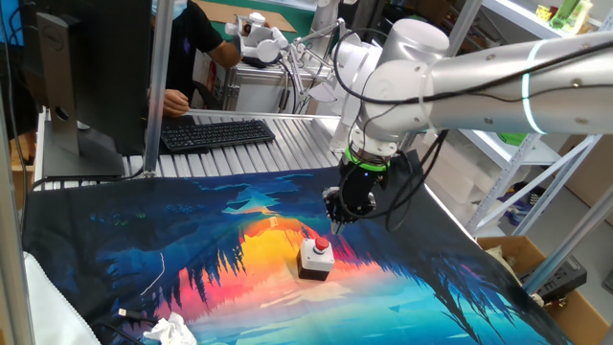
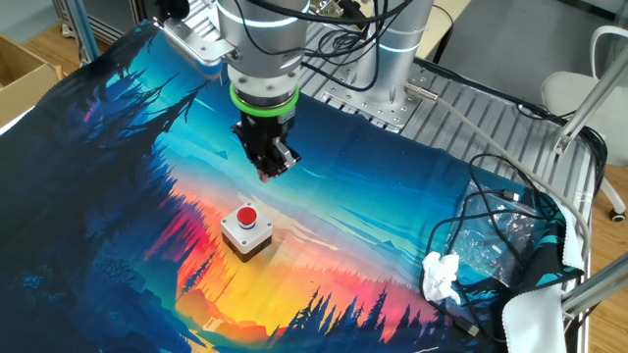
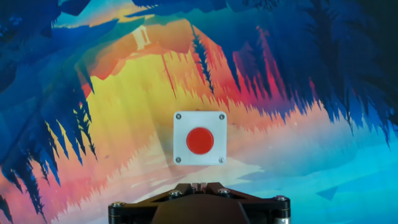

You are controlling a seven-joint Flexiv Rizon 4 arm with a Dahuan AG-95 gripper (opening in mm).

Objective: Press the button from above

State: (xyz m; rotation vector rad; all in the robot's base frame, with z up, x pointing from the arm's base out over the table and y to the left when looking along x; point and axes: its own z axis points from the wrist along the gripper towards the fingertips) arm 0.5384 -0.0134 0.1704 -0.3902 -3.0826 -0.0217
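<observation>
The button is a red dome on a light grey box with a dark base, standing on the printed mat. It also shows in the other fixed view and in the hand view, just below centre. My gripper hangs above the mat, a little behind and above the button, fingers pointing down. In the other fixed view the gripper is up and right of the button, not touching it. In the hand view the fingertips meet at the bottom edge, shut and empty.
The colourful mat covers the table. Crumpled white paper and loose black cables lie at one end. A keyboard and a monitor are on the table behind the mat, with a seated person beyond.
</observation>
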